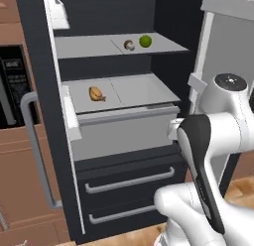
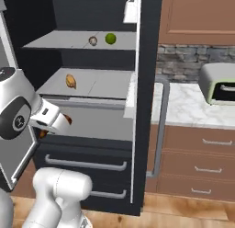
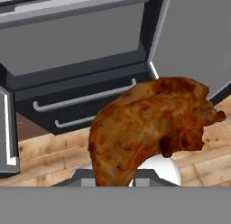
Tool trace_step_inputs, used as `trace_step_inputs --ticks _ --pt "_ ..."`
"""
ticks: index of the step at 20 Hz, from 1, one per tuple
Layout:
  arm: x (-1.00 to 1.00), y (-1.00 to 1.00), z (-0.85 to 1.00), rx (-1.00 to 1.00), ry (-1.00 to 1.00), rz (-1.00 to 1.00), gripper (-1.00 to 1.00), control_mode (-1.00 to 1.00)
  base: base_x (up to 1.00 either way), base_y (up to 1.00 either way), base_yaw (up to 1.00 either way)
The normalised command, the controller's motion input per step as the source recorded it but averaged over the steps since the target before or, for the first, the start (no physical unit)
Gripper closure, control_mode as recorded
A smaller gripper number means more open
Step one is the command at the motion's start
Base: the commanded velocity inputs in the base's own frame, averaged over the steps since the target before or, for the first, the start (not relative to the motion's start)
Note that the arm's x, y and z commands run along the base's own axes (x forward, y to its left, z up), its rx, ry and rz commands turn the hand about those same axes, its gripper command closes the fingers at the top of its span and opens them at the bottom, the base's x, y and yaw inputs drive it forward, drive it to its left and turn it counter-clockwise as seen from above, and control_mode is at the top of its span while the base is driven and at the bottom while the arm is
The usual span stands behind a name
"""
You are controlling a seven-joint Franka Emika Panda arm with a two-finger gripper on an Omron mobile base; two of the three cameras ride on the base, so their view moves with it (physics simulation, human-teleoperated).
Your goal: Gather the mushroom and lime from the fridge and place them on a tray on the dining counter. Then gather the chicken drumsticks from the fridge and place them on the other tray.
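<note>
Left base view: fridge (image 1: 59, 141) open. Mushroom (image 1: 129, 44) and lime (image 1: 145, 40) sit side by side on the top shelf, approx 1 o'clock from the one drumstick (image 1: 96, 94) on the middle shelf. So veg step looks undone; no trays seen.

Right base view: same layout, mushroom/lime on the upper shelf, shelf drumstick at 10 o'clock of centre. My gripper (image 2: 55, 123) sits low at 8 o'clock w/ a brown bit beside it.

Hand view: my fingers are nearly closed, pinching a second drumstick, the held drumstick (image 3: 149, 128). Long axis runs 7 to 2 o'clock, fat end low, knobby end up-right. Left, I judge: tray drop, other drumstick, veg.
</note>
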Motion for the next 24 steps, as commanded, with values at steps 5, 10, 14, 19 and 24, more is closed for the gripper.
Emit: trace_step_inputs --ticks 5,10,14,19,24 --pt "0.00 0.00 0.00 0.00 0.00 0.00 1.00 1.00 -0.71 0.18 -0.25" --pt "0.00 0.00 0.00 0.00 0.00 0.00 1.00 1.00 -0.70 0.18 -0.28" --pt "0.00 0.00 0.00 0.00 0.00 0.00 1.00 1.00 -0.75 0.14 -0.31" --pt "0.00 0.00 0.00 0.00 0.00 0.00 1.00 1.00 -0.72 0.04 -0.35" --pt "0.00 0.00 0.00 0.00 0.00 0.00 1.00 1.00 -0.61 0.00 -0.42"
